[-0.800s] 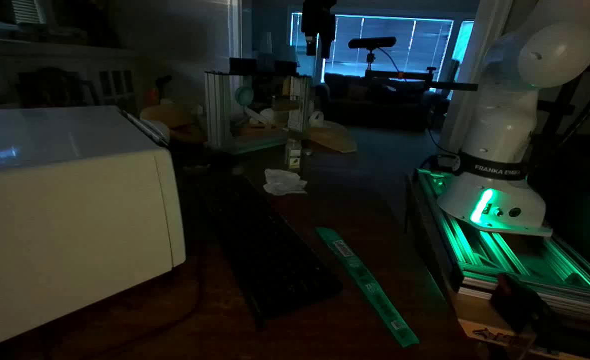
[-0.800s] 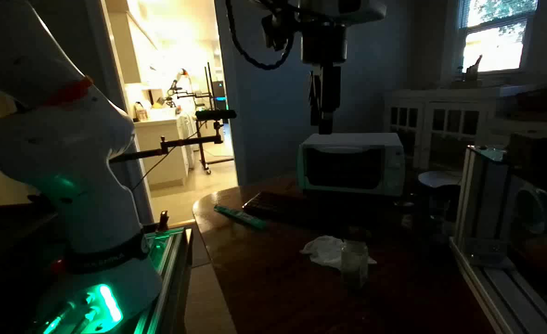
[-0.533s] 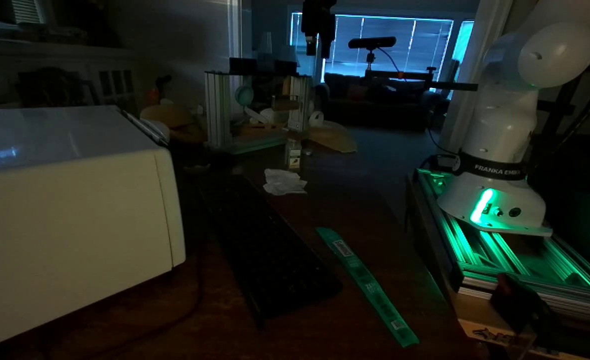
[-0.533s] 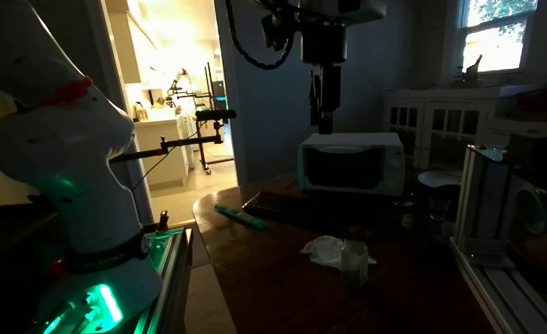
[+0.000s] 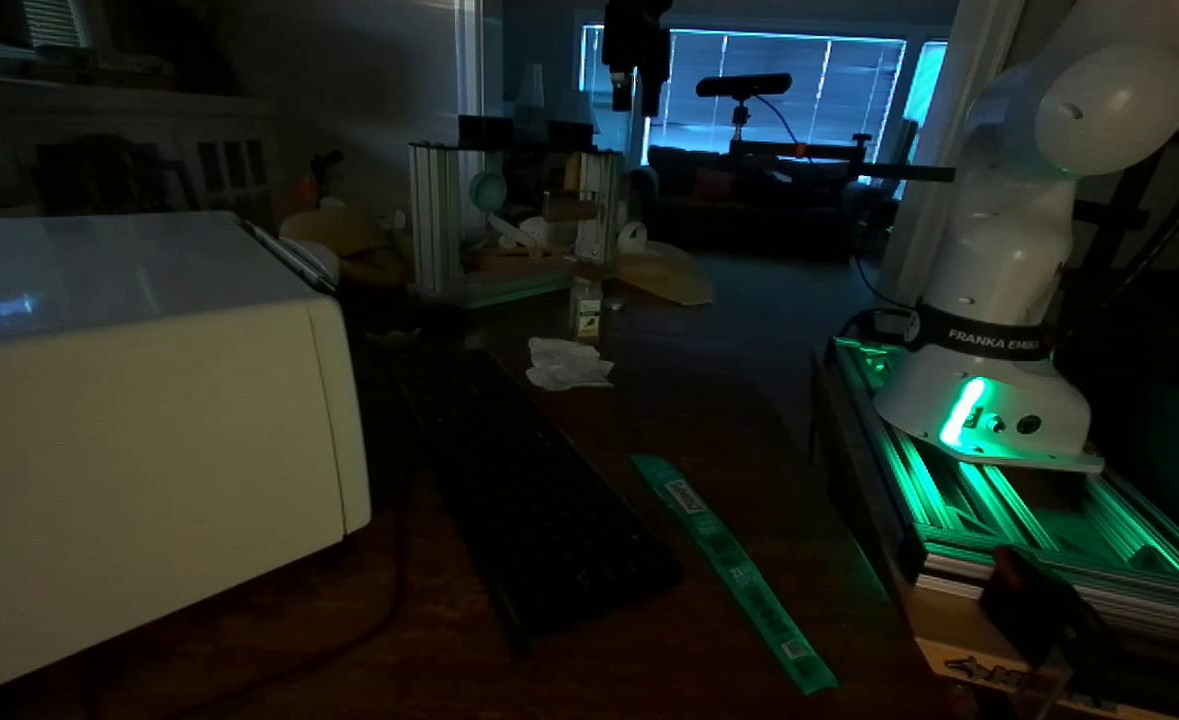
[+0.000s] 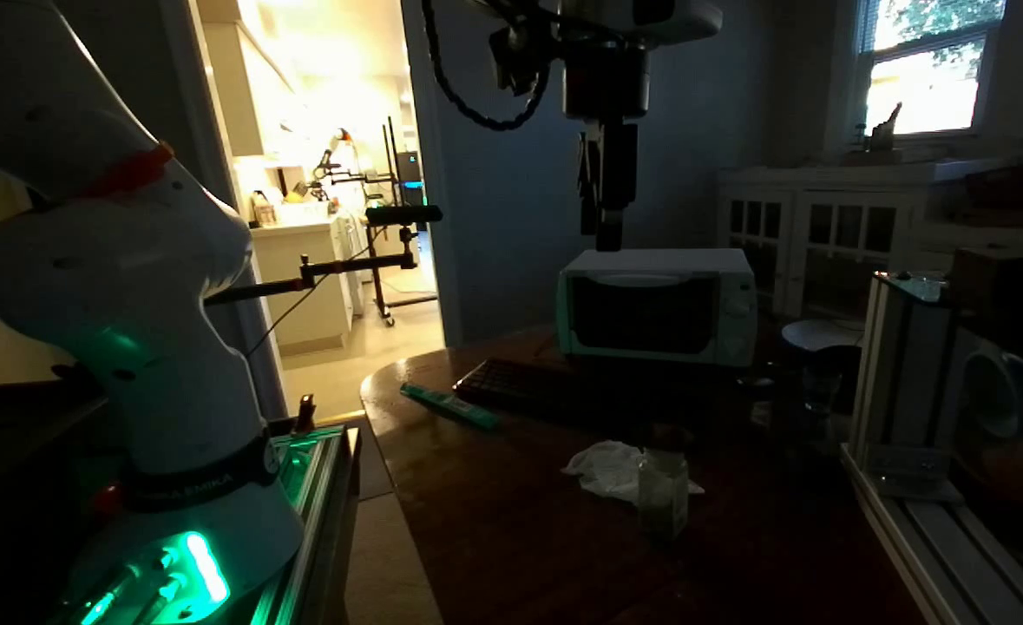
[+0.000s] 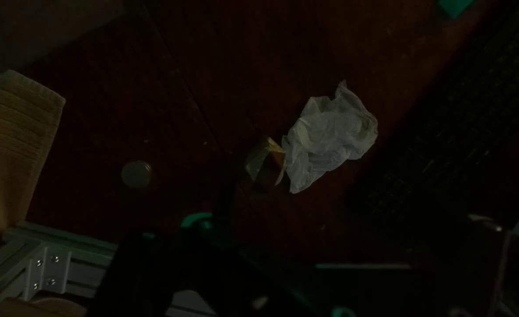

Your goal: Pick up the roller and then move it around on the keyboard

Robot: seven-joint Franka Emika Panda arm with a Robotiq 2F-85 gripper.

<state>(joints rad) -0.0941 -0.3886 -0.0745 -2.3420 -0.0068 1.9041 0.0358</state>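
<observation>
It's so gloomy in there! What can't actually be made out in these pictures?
Roller: not distinguishable in any view; darkness may hide it.
Keyboard: in the wrist view, cut off at the upper-right corner; darkness hides any lettering.
Green strip: in the wrist view, the top edge cuts off all but one end.
White toaster oven: in an exterior view, cut off by the left edge.
Jar label: in an exterior view, too small to read.

A home, shown by its sofa [image 5: 759,222] and kitchen cabinets [image 6: 296,286].
</observation>
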